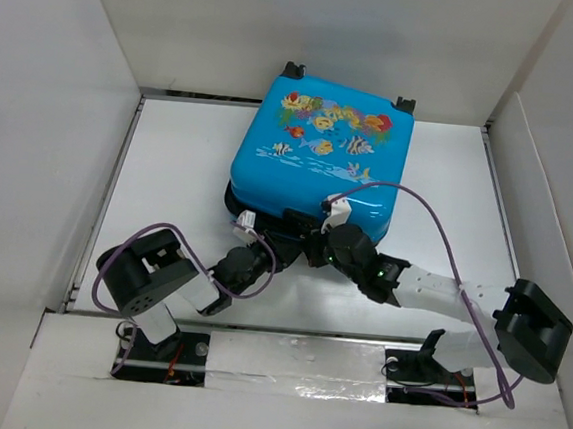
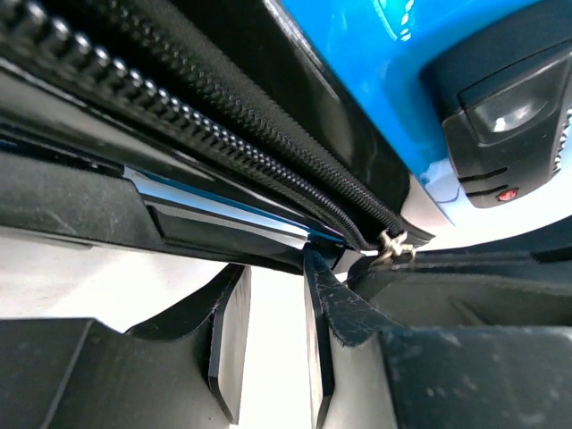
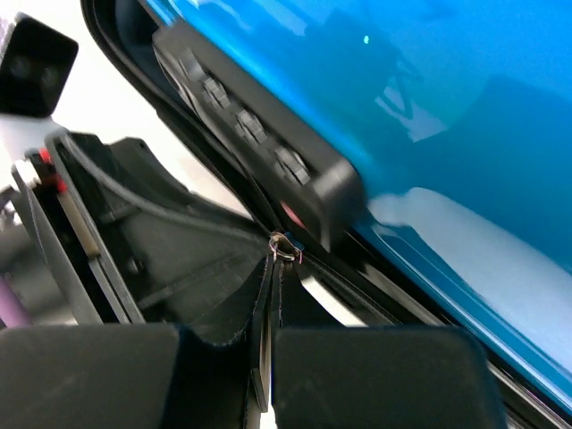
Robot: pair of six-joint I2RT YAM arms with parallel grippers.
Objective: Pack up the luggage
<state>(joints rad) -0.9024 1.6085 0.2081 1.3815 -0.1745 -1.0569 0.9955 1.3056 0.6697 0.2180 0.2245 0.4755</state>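
Zipping the luggage calls for the right hand, pinching the zipper pull, to draw along the track while the slightly spread left hand braces it.

Overhead view from behind, both wrist views tight on luggage edge

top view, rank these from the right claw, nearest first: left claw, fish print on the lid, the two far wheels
From the right claw:
1. left claw, just to its left at the luggage's near edge.
2. fish print, up on the lid.
3. far-left wheel and far-right wheel, at the back edge; too close to call between them.
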